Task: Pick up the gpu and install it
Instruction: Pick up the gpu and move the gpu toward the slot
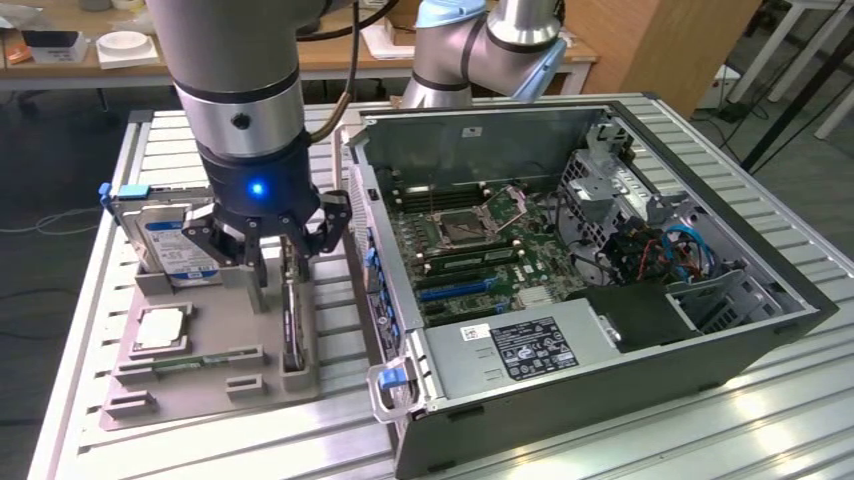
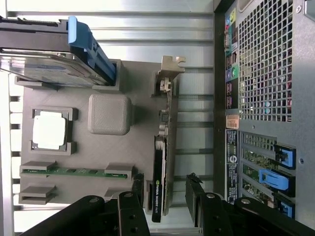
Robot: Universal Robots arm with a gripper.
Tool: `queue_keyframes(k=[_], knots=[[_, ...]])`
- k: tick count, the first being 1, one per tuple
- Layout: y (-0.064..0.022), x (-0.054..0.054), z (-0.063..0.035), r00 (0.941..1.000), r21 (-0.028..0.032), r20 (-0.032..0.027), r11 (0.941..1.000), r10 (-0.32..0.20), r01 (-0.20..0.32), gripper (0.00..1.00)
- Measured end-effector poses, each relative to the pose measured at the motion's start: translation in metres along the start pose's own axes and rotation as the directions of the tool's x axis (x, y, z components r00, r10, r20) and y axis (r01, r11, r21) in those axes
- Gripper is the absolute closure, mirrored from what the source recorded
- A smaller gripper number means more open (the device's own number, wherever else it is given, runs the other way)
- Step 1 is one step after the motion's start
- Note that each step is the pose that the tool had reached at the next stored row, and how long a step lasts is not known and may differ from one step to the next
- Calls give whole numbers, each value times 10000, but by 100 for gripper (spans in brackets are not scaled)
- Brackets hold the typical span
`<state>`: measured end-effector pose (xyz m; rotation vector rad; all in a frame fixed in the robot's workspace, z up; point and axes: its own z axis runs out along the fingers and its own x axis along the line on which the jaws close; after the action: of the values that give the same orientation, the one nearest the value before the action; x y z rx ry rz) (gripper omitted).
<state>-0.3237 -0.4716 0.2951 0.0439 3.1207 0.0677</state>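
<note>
We see one open black-and-grey computer tower [image 1: 641, 390] lying on its side on the ribbed aluminium table [image 1: 747, 420], and to the exterior view's left of it the grey robot arm [image 1: 240, 90] points straight down over one grey plastic holder tray [image 1: 174, 400]. Its black claw [image 1: 280, 265] [image 2: 167, 196] stands wide, one finger on each side of the gpu [image 1: 291, 330] [image 2: 158, 172], a thin black card with a pale metal bracket, standing on edge in the tray slot nearest the tower. The tray also carries one boxy hard drive with a blue-and-white label [image 1: 167, 245] [image 2: 44, 69], one square silver processor chip [image 1: 160, 328] [image 2: 49, 129] and one narrow green memory strip [image 1: 200, 360] [image 2: 74, 171].
</note>
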Motion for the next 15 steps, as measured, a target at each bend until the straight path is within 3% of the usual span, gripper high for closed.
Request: queue_keyframes(k=[15], knots=[[-10,21,221,10000,28,-3,10000,0,0,53]])
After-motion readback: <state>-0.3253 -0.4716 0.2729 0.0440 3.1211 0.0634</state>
